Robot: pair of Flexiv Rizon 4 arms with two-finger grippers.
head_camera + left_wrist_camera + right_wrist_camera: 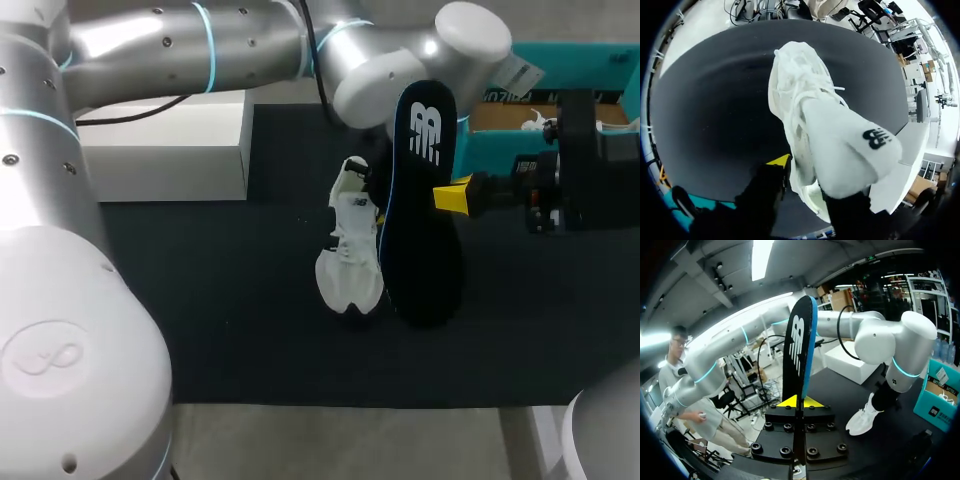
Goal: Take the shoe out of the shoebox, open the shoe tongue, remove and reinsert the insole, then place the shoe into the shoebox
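Opening by one white shoe (pixel 350 255) on the dark tabletop (pixel 220 310), the left pincer (pixel 810 185) faces the right pincer (pixel 800 402), clamped on one dark insole (pixel 420 230); one teal shoebox (pixel 565 60) holds something white.

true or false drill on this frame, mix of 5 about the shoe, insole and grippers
1. The insole is out of the shoe, clamped in the right gripper. True.
2. The shoe lies inside the teal shoebox. False: it is outside the box, on the dark mat, by the left gripper.
3. The left gripper is open and empty. True: it is partly open and holds nothing.
4. A white box sits on the table on the far side of the shoe from the shoebox. True.
5. The insole is plain white. False: it is dark with a white logo.
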